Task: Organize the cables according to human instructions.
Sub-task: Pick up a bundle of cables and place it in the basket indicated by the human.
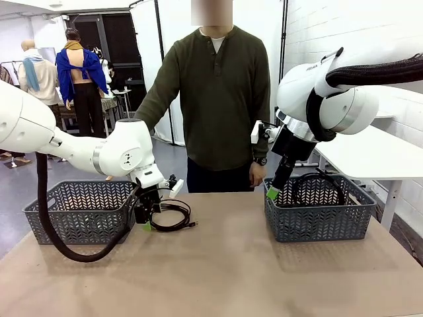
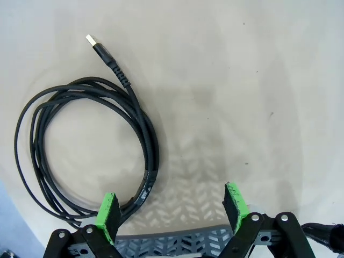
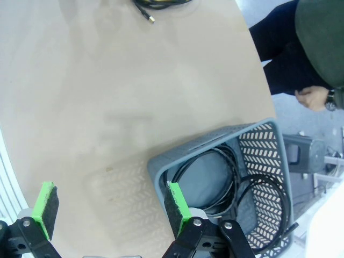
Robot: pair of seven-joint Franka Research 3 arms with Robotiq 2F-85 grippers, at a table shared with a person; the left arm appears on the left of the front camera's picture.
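We are holding our left gripper (image 1: 147,220) low over the beige tabletop (image 1: 218,264) with its green-padded fingers (image 2: 106,214) spread wide and nothing between them. Just beyond those fingers, and off toward one side of them in the left wrist view, a thin black cable wound into a loose round coil (image 2: 86,145) is lying flat on the table, its metal-tipped plug end (image 2: 99,47) pointing away from the gripper; one strand of the coil is passing right beside the tip of one pad, though we cannot tell whether it is touching. Directly beneath the wrist, at the base of the fingers, the rim of a grey perforated plastic basket (image 1: 79,210) is showing, so the coil is sitting on the table just outside that basket. Our right gripper (image 1: 272,193) is hanging with its jaws fully apart and gripping nothing, poised just above the near corner of a second grey perforated plastic basket (image 1: 320,216). One pad is lining up with that basket's rim in the right wrist view while the other is standing over bare table. Inside this second basket, more coiled black cables (image 3: 228,180) are resting on its floor, just past the fingertips. A person in a dark green sweater (image 1: 221,92) is standing at the far edge of the table between the two baskets, one hand (image 1: 256,174) hanging near the second basket.
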